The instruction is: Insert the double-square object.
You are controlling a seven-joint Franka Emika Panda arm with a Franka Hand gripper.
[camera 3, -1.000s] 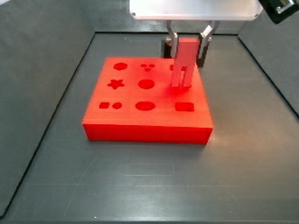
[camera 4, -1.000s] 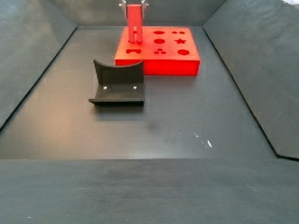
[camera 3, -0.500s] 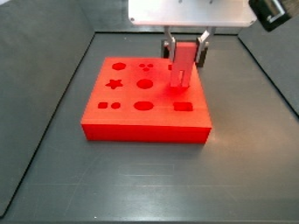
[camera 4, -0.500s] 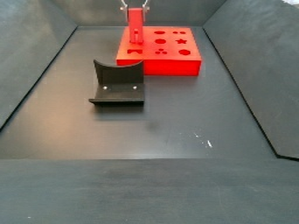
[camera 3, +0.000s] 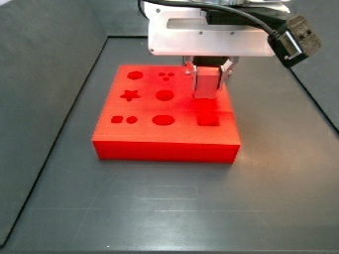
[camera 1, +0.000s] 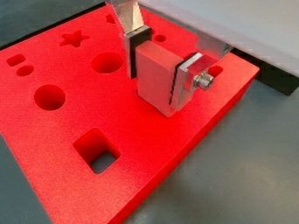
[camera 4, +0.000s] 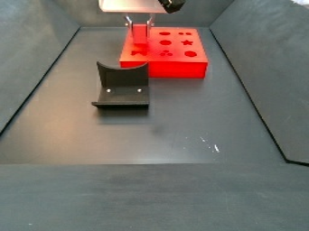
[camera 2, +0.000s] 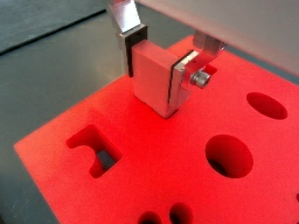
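Jaws of the gripper [camera 1: 162, 68] are clenched on the double-square object [camera 1: 159, 79], a slim red peg held upright between the two silver finger plates, one plate [camera 2: 129, 35] on each flat side. The gripper [camera 3: 209, 71] hangs straight down from the white wrist housing [camera 3: 212, 35] over the large red block [camera 3: 166, 124], near that block's right edge in a side view.

In both wrist views the peg's lower end meets the block's top face; whether it has entered a hole there cannot be told, since the peg hides the spot. In a side view the peg [camera 3: 208, 84] stands just behind the square hole [camera 3: 209, 120].

Around the peg the block [camera 1: 70, 122] shows its other openings: round holes [camera 1: 107, 63], a star hole [camera 1: 73, 38] and a stepped rectangular hole [camera 1: 98, 156], all apart from the peg. Another wrist view shows an oval hole [camera 2: 232, 157] near the gripper [camera 2: 163, 54].

On the dark tabletop [camera 4: 182, 135], near the block [camera 4: 167, 54], stands the dark grey curved holder [camera 4: 121, 86], clear of the gripper [camera 4: 139, 29].
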